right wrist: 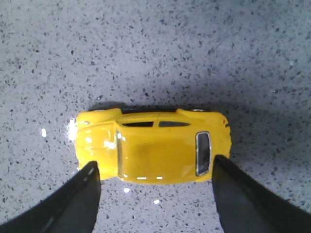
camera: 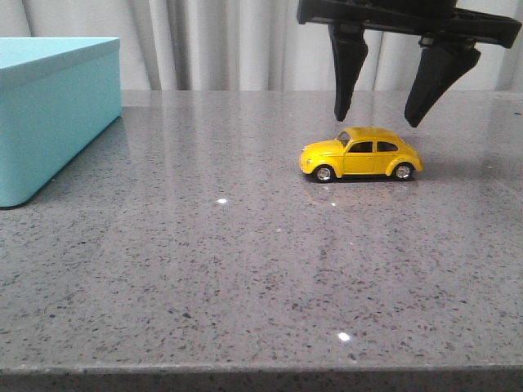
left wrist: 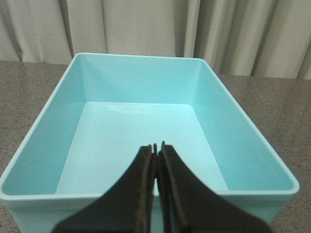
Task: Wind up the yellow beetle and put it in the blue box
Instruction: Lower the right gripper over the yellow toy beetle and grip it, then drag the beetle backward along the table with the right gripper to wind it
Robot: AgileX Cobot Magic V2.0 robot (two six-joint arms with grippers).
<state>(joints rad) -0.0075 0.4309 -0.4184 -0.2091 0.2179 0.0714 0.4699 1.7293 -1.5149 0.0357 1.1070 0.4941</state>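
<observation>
The yellow beetle (camera: 360, 153) stands on its wheels on the grey speckled table, right of centre, nose to the left. My right gripper (camera: 377, 121) hangs open just above it, fingers spread along the car's length, not touching. In the right wrist view the beetle (right wrist: 153, 146) lies crosswise between the two black fingers (right wrist: 82, 199), and the gripper (right wrist: 155, 170) is empty. The blue box (camera: 51, 110) stands at the far left. In the left wrist view the box (left wrist: 146, 126) is open-topped and empty, and my left gripper (left wrist: 157, 145) is shut and empty above its near rim.
The grey stone table (camera: 204, 261) has its front edge at the bottom of the front view. Pale curtains (camera: 221, 41) hang behind the table.
</observation>
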